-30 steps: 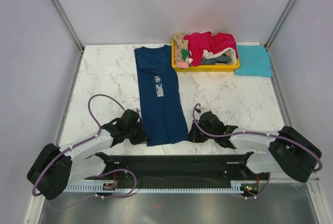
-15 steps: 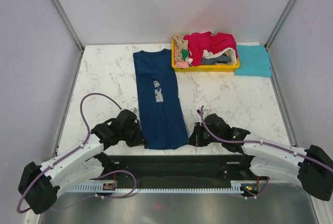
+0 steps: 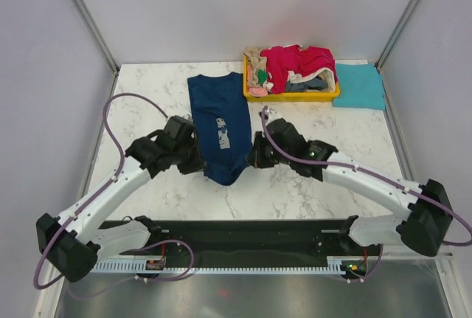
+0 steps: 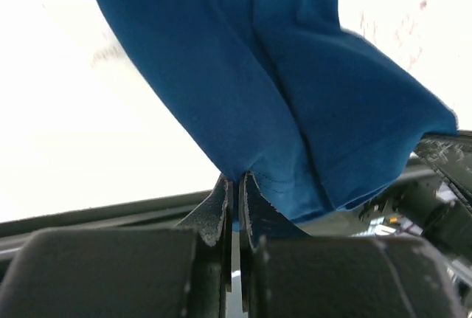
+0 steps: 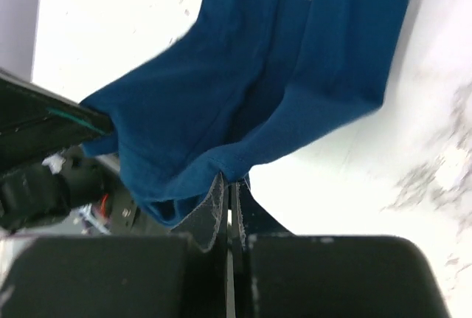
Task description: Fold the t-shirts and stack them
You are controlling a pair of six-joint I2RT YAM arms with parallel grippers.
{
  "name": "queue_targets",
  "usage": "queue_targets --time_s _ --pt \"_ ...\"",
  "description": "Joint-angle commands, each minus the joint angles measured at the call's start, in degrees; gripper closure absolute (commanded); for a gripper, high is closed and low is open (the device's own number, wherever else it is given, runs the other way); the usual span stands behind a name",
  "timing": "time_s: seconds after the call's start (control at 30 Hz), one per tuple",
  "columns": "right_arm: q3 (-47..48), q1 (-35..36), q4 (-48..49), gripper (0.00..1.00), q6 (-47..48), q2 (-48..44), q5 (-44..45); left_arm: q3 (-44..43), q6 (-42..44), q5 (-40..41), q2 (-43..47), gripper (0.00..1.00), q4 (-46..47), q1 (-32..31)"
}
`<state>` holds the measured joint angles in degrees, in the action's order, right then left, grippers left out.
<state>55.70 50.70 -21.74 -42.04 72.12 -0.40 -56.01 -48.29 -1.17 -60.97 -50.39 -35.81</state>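
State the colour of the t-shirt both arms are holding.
Navy blue t-shirt with a pale square print; clearest from top external.

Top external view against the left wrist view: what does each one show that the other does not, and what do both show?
Only the top external view shows the shallow yellow plastic tray heaped with clothes, the flat teal t-shirt beside it and the pale square print. Only the left wrist view shows, close up, the left gripper with its fingers shut on a pinched cloth edge. Both show the long navy blue t-shirt, held at its near end.
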Motion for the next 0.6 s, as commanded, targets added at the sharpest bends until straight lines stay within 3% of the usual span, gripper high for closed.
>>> queue_targets --time_s 0.0,0.17,0.57 --pt "9.4 -2.9 -1.1 1.0 7.0 7.7 1.8 -6.6 8.5 1.4 -4.6 0.98 0.6 6.6" --pt "18.4 -8.7 -1.4 1.0 10.8 16.4 0.5 -12.0 13.5 -5.8 -13.4 0.98 4.1 17.2" --pt "34.9 -15.3 -1.8 1.0 15.6 36.3 -4.1 -24.0 15.6 -6.5 -32.4 0.98 6.4 23.9"
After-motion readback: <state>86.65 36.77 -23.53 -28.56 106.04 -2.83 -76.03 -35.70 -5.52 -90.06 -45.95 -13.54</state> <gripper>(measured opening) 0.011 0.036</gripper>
